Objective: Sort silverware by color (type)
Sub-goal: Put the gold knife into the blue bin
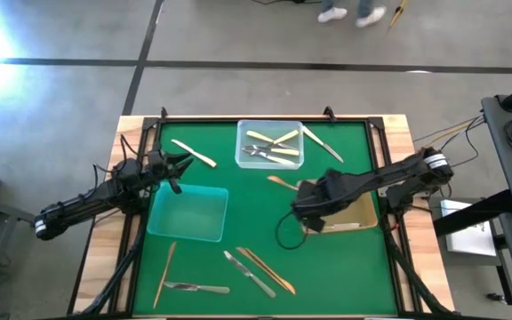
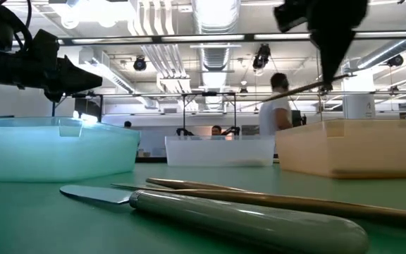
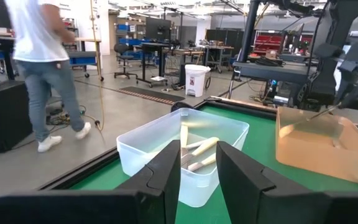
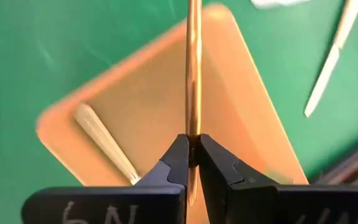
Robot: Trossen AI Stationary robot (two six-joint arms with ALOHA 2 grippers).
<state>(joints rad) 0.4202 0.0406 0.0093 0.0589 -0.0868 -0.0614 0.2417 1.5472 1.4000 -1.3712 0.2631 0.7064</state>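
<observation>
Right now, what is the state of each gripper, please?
Left gripper: open, holding nothing, near the teal tray.
Right gripper: closed on a gold utensil, above the orange tray.

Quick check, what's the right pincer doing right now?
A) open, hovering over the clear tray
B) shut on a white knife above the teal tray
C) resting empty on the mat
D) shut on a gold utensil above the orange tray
D: in the right wrist view the right pincer pinches a gold utensil directly over the orange tray, which already holds one utensil.
</observation>
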